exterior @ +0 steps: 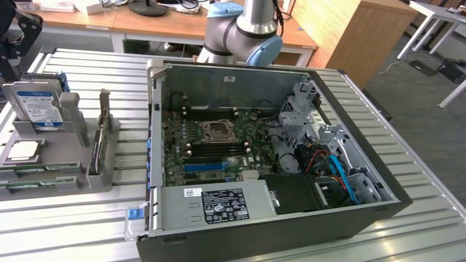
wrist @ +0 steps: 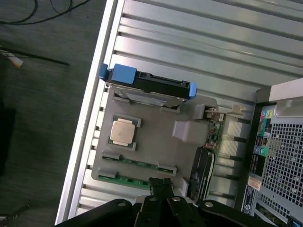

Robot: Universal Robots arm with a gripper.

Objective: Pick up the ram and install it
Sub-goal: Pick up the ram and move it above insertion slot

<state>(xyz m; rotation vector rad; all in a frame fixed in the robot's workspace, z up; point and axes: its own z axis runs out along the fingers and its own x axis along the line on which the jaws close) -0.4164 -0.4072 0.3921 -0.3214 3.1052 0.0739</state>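
The ram shows as two slim green strips lying flat in the slots of a grey holder tray [exterior: 73, 180]: one ram strip [exterior: 33, 171] sits just behind the other [exterior: 29, 186]. From the wrist they appear as ram strip [wrist: 137, 164] and ram strip [wrist: 120, 180] on the same tray [wrist: 156, 127]. My gripper [wrist: 161, 183] hangs above the tray's ram-side edge, its black fingers pressed together with nothing between them. It is well above the strips and touches neither. Part of the arm [exterior: 244, 30] rises behind the computer case.
An open computer case [exterior: 378, 180] with its motherboard [exterior: 211, 147] lies at the exterior view's middle. The tray also holds a hard drive with a blue label [exterior: 36, 106], a CPU chip [exterior: 22, 150] and an upright card [exterior: 102, 136]. The slatted metal table [exterior: 65, 229] drops to floor beyond its edge.
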